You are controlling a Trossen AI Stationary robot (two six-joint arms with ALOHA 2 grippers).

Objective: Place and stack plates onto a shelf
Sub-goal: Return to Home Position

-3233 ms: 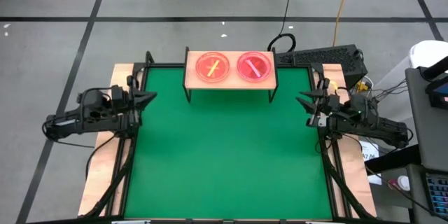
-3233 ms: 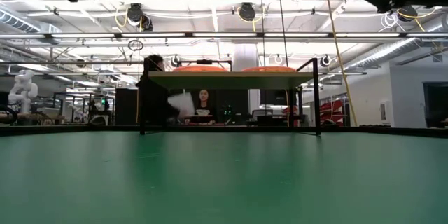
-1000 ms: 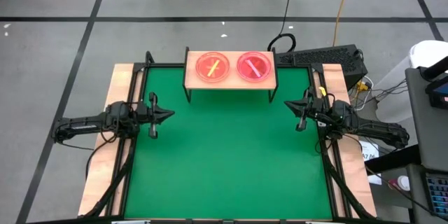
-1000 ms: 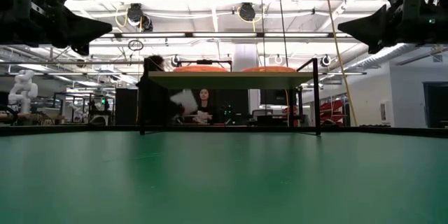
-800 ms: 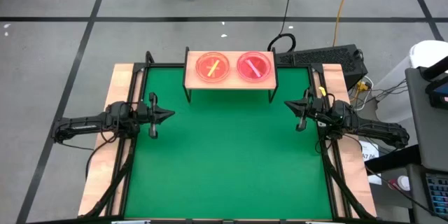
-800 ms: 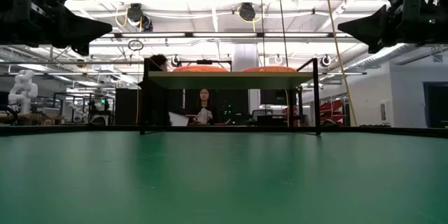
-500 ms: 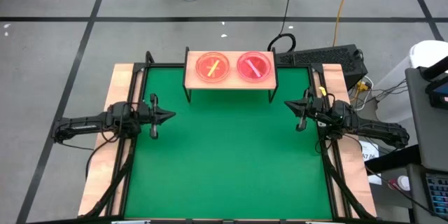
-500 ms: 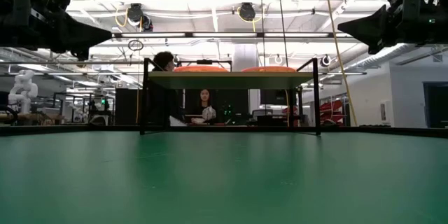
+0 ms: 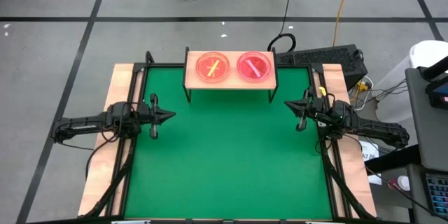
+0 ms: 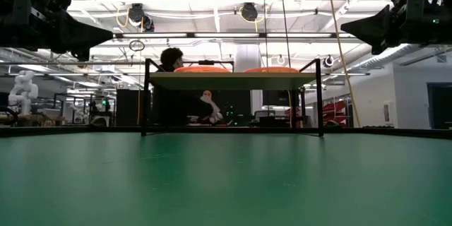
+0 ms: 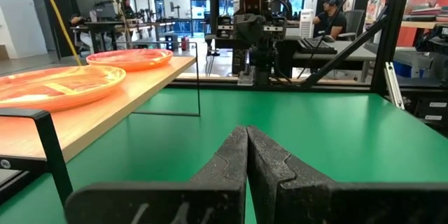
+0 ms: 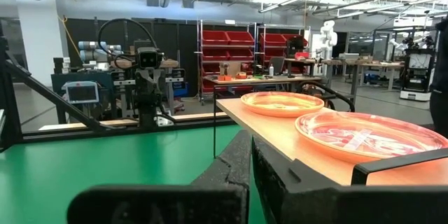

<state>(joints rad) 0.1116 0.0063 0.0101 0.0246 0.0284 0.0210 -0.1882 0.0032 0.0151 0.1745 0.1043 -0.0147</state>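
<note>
The shelf (image 9: pixel 229 78), a light-wood board on thin black legs, stands at the far middle of the green table. Two stacks of orange-pink plates rest on its top: one with a yellow stripe (image 9: pixel 213 67), one with a pink stripe (image 9: pixel 255 66). They also show in the left wrist view (image 11: pixel 59 85) and the right wrist view (image 12: pixel 367 134). My left gripper (image 9: pixel 172 114) hangs shut over the table's left edge, pointing level toward the right. My right gripper (image 9: pixel 287 104) hangs shut over the right edge, pointing toward the left. Neither touches anything.
Bare green table (image 9: pixel 224 161) lies between the arms and in front of the shelf. A black frame and wooden border ring it. A keyboard (image 9: pixel 322 57) and cables sit beyond the far right corner. A person (image 10: pixel 173 88) shows behind the shelf.
Both arms have moved down and inward, and the right gripper has shut. Behind the shelf a person has moved about.
</note>
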